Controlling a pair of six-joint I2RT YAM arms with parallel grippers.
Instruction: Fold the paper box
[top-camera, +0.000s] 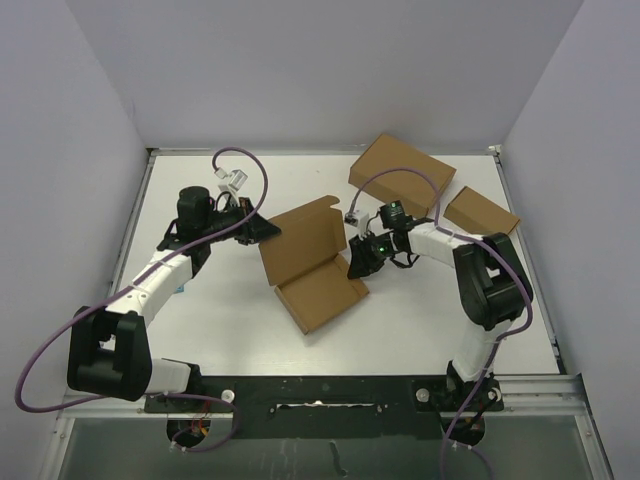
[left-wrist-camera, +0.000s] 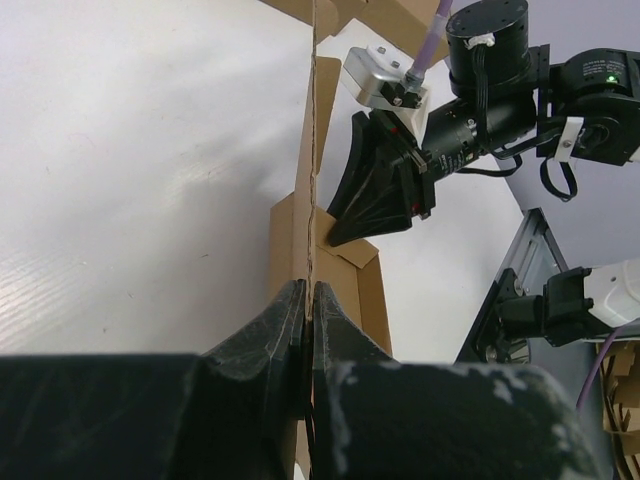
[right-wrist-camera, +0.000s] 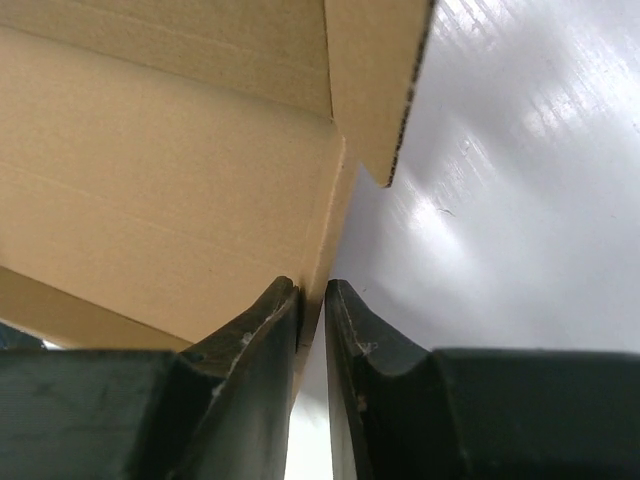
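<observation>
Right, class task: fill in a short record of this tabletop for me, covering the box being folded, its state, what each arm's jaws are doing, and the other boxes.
box being folded: paper box, mid-table
state: open, lid not yet folded shut
left jaws: shut on the left edge of the paper box's upper panel
right jaws: part open astride a wall on its right side
other boxes: largest brown box at the back; smallest brown box to its right; both closed

A lab cell: plain walls (top-camera: 320, 70) enclose a white table (top-camera: 230, 330) with bolted arms (top-camera: 150, 282).
</observation>
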